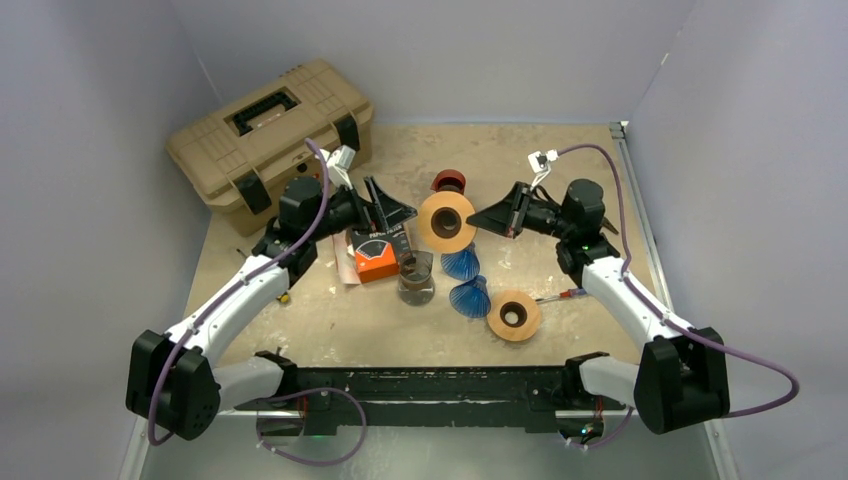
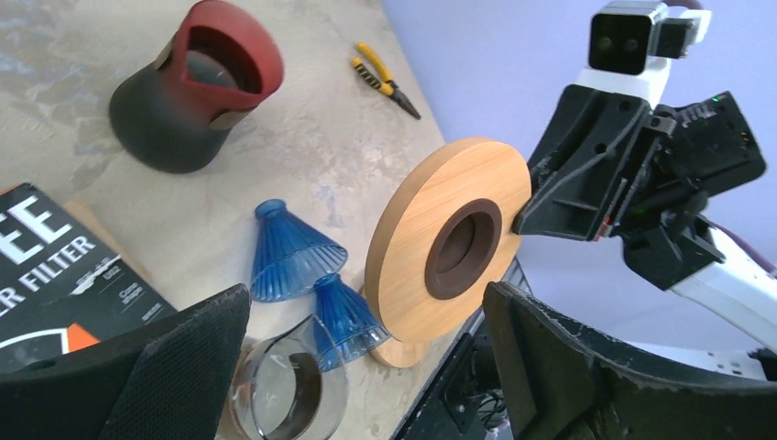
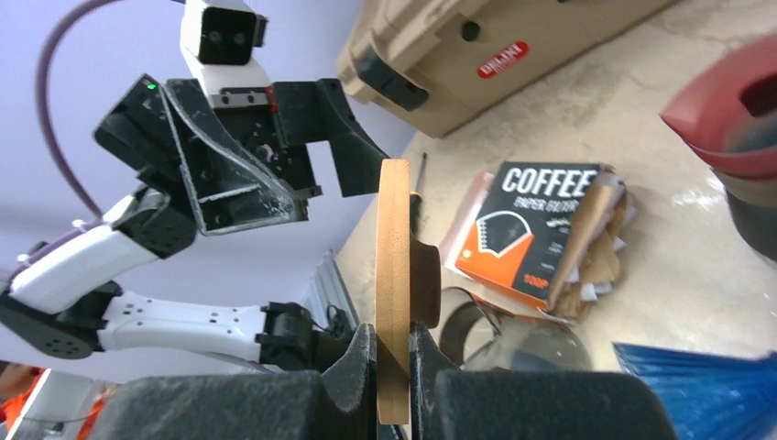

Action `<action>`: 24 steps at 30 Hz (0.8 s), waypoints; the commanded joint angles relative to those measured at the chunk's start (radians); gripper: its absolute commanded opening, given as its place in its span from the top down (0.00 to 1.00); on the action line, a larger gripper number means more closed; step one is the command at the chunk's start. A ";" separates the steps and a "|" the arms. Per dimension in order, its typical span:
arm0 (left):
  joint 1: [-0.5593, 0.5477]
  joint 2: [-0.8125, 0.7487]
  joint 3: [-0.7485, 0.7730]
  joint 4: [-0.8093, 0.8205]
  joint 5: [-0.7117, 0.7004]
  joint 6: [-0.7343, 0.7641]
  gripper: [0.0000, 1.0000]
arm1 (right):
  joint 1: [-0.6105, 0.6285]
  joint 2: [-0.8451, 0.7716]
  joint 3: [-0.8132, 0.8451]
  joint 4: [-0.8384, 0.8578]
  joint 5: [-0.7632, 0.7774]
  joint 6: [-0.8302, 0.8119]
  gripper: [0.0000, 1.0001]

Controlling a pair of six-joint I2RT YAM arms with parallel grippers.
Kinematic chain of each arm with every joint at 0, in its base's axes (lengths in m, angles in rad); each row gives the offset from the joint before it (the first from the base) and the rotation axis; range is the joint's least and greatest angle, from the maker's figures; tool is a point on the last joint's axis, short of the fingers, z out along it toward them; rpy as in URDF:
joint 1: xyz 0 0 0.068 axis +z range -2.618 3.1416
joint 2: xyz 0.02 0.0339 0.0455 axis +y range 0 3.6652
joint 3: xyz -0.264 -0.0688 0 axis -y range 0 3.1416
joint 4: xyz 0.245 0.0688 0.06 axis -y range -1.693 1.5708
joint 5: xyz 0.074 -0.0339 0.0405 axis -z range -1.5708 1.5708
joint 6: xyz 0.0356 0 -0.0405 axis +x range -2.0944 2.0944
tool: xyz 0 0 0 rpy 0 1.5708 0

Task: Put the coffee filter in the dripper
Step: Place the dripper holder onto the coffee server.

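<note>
- top external: a wooden ring [image 1: 446,221] is held upright above the table, pinched at its edge by the right gripper [image 1: 478,221]. the left gripper [image 1: 395,210] is seen just beside it, fingers spread wide. the box of coffee filters [image 1: 378,252] lies below the left gripper, near two blue drippers [image 1: 462,264] and a glass jug [image 1: 416,280].
- left wrist: the ring [image 2: 431,220] is framed between the spread fingers [image 2: 137,367], untouched by them.
- right wrist: the ring's rim [image 3: 394,257] is clamped between the fingers [image 3: 362,367]; brown filters [image 3: 605,247] are seen spilling from the box [image 3: 541,229].
</note>
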 commanded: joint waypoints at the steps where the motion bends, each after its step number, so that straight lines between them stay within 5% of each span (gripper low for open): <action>1: 0.012 -0.036 -0.006 0.091 0.090 -0.018 0.02 | -0.001 -0.015 -0.002 0.251 -0.098 0.112 1.00; 6: 0.015 -0.041 -0.010 0.116 0.121 -0.030 0.03 | 0.001 -0.017 0.008 0.361 -0.158 0.184 1.00; 13: 0.014 -0.021 -0.064 0.373 0.265 -0.168 0.09 | 0.010 -0.006 0.050 0.402 -0.201 0.213 1.00; 17: 0.002 -0.010 -0.087 0.511 0.322 -0.234 0.21 | 0.034 0.004 0.069 0.412 -0.199 0.223 1.00; 24: -0.051 0.000 -0.057 0.482 0.339 -0.195 0.48 | 0.062 0.026 0.075 0.451 -0.180 0.247 1.00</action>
